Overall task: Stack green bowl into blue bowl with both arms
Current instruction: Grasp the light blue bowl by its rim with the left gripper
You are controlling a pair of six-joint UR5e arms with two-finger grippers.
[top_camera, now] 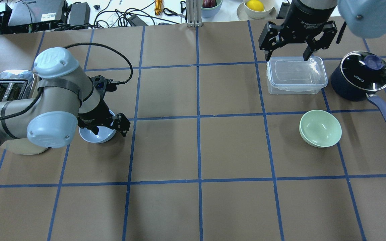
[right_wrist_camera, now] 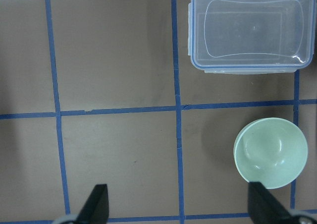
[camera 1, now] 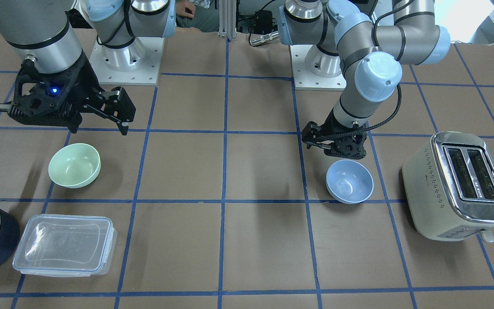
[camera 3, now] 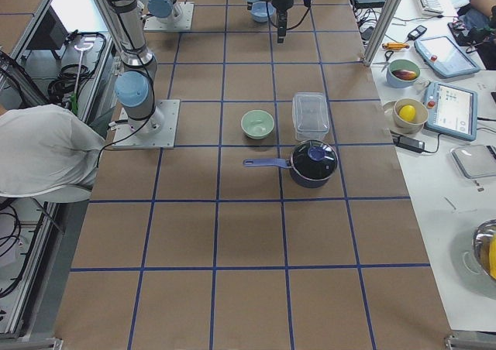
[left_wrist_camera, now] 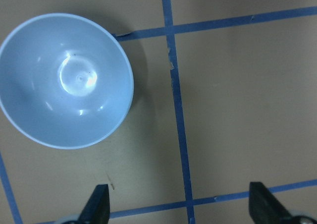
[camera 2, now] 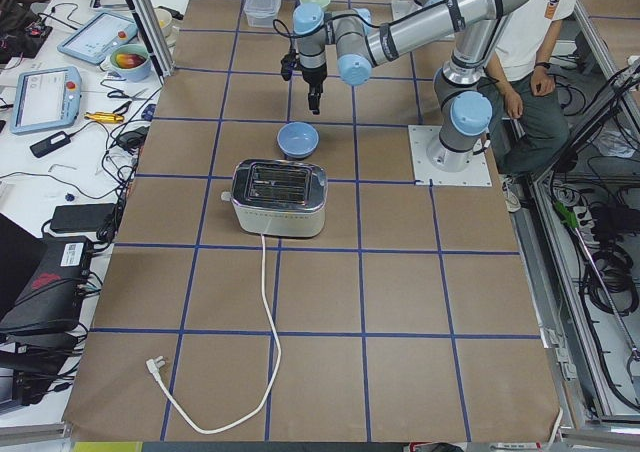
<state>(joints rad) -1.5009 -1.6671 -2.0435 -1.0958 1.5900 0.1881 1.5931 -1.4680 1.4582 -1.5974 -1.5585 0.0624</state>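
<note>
The left gripper hangs with jaws apart, just beside the blue bowl. The right gripper, likewise spread, hangs well apart from it.

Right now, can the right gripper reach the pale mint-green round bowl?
Probably yes: the right gripper hangs open, and the green bowl sits apart from the clear plastic container and navy saucepan.

Brown table gridded with blue tape; a white side bench beside it holds tablets
</note>
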